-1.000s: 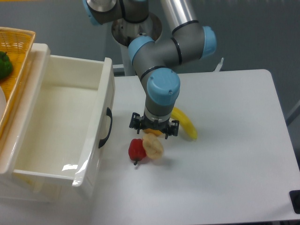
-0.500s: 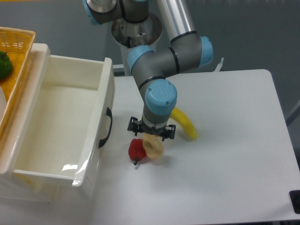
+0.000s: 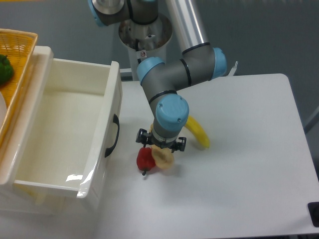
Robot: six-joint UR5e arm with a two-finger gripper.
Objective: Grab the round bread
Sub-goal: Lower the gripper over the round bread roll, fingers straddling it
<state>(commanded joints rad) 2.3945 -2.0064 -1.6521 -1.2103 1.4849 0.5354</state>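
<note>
The round bread (image 3: 163, 158) is a small pale tan bun with a smooth matte look, sitting on the white table (image 3: 239, 169). It's pressed right up against a red pepper (image 3: 145, 159) on its left, and its upper edge is partly hidden under the gripper (image 3: 161, 147).

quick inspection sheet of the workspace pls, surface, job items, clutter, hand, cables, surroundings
surface: white table, no spills seen
job's things: round bread on the table, touching the red pepper
clutter: red pepper; banana partly behind the arm
hand: hand directly over the bread's top edge; fingers visible, wide open
cables: nothing seen
surroundings: open white bin at left; wicker basket holding a green item
</note>
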